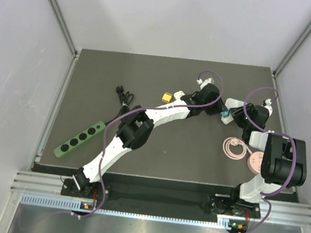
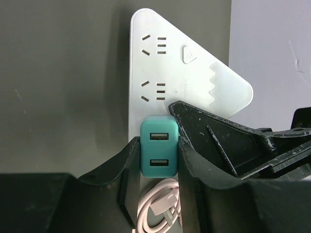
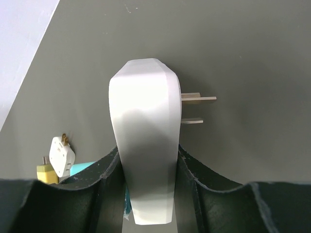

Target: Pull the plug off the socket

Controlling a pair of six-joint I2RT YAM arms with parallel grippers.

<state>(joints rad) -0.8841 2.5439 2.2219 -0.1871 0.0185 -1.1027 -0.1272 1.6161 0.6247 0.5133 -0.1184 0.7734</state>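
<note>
1. Left wrist view: the left tool (image 2: 158, 144) is clamped on the teal plug (image 2: 158, 158), one finger on each side wall. The two USB ports face the camera. Holding the sides leaves a straight pull away from the socket face.
2. Just past that tool's tips lies the white triangular socket (image 2: 184, 73). The plug sits against its nearest part and looks seated, so I judge the pull not yet done.
3. The right tool (image 3: 147, 153) is closed on the socket's two faces, seen edge-on in its own camera. Three metal prongs (image 3: 197, 109) jut out to its right. This grip probably serves as an anchor, so the socket does not follow the plug.
4. The right tool's black fingers crowd in just right of the left tool, leaving little room between them.
5. Farther out, a pale pink cable (image 2: 160, 208) lies under the left tool. Left of the right tool, a white pronged adapter (image 3: 62, 155) and a yellow cube (image 3: 46, 173) rest on the desk (image 3: 243, 48).
</note>
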